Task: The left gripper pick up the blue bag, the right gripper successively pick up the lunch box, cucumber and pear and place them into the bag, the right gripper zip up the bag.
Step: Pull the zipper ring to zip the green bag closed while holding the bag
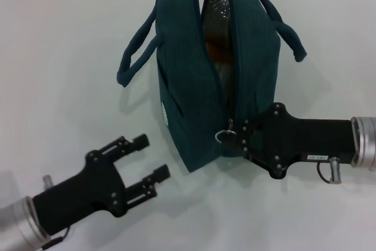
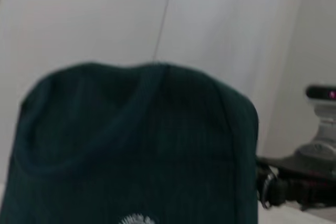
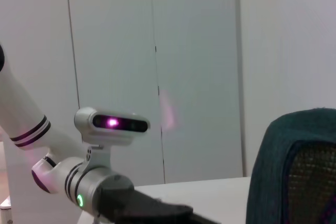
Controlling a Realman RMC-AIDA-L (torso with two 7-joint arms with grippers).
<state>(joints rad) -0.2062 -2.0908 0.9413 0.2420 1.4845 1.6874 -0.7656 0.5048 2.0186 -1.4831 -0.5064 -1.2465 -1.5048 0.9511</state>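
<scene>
The blue bag [image 1: 182, 104] stands on the white table with its long zipper open, showing silver lining. An orange patch inside the opening looks like the pear [image 1: 212, 48]. The lunch box and the cucumber are hidden. The metal ring pull [image 1: 224, 136] hangs at the bag's near end. My right gripper [image 1: 241, 139] is closed on the ring at that end. My left gripper [image 1: 154, 156] is open and holds nothing, a short way to the left of the bag's near corner. The bag [image 2: 131, 145] fills the left wrist view, and its edge [image 3: 294, 166] shows in the right wrist view.
The bag's two loop handles [image 1: 132, 57] spread out to either side over the table. White table surface [image 1: 64, 86] lies all around. The right wrist view shows my left arm [image 3: 111, 124] and white wall panels behind.
</scene>
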